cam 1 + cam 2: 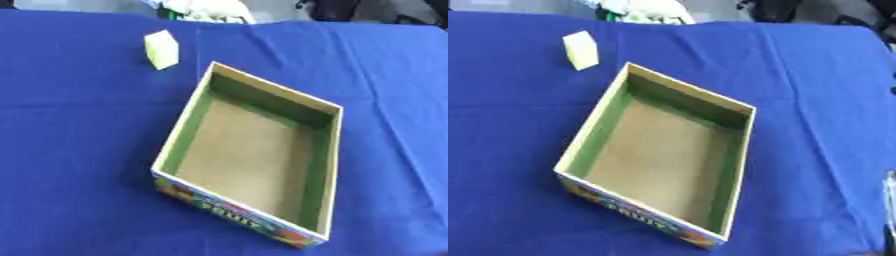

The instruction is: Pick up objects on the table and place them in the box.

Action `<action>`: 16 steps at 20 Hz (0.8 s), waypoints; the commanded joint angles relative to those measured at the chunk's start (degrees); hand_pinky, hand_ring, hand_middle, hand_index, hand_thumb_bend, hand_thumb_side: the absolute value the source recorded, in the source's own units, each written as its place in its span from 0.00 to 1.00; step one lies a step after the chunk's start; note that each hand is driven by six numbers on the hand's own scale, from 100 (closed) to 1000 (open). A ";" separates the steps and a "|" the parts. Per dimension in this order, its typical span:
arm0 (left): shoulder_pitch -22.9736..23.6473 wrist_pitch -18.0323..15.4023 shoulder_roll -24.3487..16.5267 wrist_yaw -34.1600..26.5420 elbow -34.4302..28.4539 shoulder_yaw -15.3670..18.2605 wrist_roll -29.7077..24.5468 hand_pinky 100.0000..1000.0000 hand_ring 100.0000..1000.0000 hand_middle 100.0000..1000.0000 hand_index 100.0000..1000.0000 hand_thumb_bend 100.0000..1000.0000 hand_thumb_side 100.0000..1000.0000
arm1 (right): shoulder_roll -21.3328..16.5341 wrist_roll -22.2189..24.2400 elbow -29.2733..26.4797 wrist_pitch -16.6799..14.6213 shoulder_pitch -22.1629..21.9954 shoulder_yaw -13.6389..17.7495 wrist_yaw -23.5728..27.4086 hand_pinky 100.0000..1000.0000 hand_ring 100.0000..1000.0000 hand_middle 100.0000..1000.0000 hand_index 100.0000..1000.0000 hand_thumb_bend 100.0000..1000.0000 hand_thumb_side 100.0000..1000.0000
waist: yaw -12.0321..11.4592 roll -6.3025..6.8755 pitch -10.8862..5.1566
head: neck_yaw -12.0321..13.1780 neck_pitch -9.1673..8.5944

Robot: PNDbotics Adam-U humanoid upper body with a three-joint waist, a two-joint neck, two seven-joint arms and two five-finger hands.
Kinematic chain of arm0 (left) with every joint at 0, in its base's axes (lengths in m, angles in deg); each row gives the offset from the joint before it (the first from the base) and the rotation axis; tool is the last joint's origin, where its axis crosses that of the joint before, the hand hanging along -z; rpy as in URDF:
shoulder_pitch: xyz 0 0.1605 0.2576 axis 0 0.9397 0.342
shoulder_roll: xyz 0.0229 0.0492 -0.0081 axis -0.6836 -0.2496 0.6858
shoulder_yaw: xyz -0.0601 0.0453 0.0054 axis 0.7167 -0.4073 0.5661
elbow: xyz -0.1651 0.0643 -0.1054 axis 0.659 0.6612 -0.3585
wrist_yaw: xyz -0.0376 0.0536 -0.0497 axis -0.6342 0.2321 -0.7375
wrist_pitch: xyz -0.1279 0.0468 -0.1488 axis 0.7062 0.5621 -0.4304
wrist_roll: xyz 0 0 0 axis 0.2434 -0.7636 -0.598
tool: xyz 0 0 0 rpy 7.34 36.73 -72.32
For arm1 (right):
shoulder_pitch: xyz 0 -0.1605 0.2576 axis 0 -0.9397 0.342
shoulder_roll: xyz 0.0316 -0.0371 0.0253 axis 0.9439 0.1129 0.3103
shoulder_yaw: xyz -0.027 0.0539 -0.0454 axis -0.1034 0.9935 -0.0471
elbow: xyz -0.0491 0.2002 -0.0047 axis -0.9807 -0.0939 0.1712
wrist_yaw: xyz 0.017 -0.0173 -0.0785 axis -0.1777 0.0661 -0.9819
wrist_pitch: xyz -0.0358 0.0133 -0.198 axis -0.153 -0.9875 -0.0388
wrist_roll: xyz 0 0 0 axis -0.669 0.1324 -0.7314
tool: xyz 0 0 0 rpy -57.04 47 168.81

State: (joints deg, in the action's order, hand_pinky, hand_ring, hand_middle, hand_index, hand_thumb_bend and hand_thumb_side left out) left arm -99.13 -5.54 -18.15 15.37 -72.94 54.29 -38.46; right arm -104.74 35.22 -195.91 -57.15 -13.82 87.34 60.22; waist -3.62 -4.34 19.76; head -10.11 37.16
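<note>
Left eye view shows the box (pixel 248 155) sitting open-topped on the blue cloth (pixel 79 150) that covers the table, turned askew so that one corner points toward the far edge and its short printed wall faces me. Its rim is pale tan, its inner walls look green, and its floor is plain brown cardboard with nothing lying on it. The near outer wall carries bright printing in red, yellow and blue, with lettering I cannot read. Beyond the box's far left corner, near it but not touching, a small pale yellow-green block (pixel 162 49) stands on the cloth, slightly tilted, a lighter face turned up. It is the only loose object I can see on the table. Of my hands I can say little: at the lower right edge of the right eye view a thin silvery sliver (pixel 890 200) shows, perhaps part of my right arm, but I cannot tell. Neither hand appears, so whether my fingers are apart or together goes unseen.
</note>
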 commanded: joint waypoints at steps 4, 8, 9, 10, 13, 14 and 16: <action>-10.77 -6.29 4.57 12.71 15.30 -3.33 -14.03 0.77 0.86 0.90 0.86 0.38 0.89 | -2.24 0.59 -1.19 -0.08 -0.07 -0.15 -0.39 0.54 0.62 0.54 0.78 0.00 1.00 | 0.47 0.74 -0.97 | 1.13 -1.18; -16.21 -9.52 9.25 18.77 24.14 -3.22 -18.23 0.77 0.86 0.90 0.91 0.48 0.87 | -2.36 0.89 -1.19 -0.10 0.06 -0.32 -0.29 0.54 0.62 0.53 0.78 0.00 1.00 | 0.55 1.01 -0.97 | 1.98 -1.56; -17.18 -10.11 10.19 20.29 25.92 -3.18 -18.78 0.78 0.86 0.91 0.90 0.49 0.88 | -2.38 0.94 -1.19 -0.11 0.09 -0.34 -0.26 0.54 0.62 0.53 0.78 0.00 1.00 | 0.57 1.06 -0.98 | 2.12 -1.63; -17.95 -10.54 11.05 21.90 27.49 -3.23 -19.32 0.78 0.87 0.91 0.87 0.47 0.90 | -2.41 1.00 -1.19 -0.12 0.14 -0.38 -0.23 0.54 0.62 0.53 0.78 0.00 1.00 | 0.64 1.10 -0.99 | 2.30 -1.74; -19.50 -11.65 13.18 26.39 30.86 -3.27 -20.30 0.78 0.88 0.92 0.89 0.49 0.91 | -2.39 1.15 -1.19 -0.14 0.23 -0.47 -0.13 0.54 0.62 0.53 0.78 0.00 1.00 | 0.77 1.12 -1.02 | 2.61 -1.92; -19.75 -12.05 13.55 27.37 31.53 -3.13 -20.29 0.78 0.88 0.92 0.89 0.49 0.91 | -2.38 1.18 -1.19 -0.14 0.23 -0.48 -0.10 0.54 0.62 0.53 0.78 0.00 1.00 | 0.78 1.11 -1.03 | 2.63 -1.94; -19.98 -12.66 13.90 28.48 32.31 -2.88 -20.08 0.78 0.88 0.92 0.89 0.49 0.91 | -2.37 1.20 -1.19 -0.15 0.23 -0.47 -0.08 0.54 0.62 0.53 0.78 0.00 1.00 | 0.77 1.10 -1.04 | 2.64 -1.94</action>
State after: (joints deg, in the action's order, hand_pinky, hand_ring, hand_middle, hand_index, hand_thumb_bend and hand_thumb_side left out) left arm -117.55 -17.67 -3.60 42.71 -40.75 50.87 -58.54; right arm -105.27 36.22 -195.91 -57.18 -13.78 86.70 60.22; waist -2.89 -3.42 19.80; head -7.65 35.72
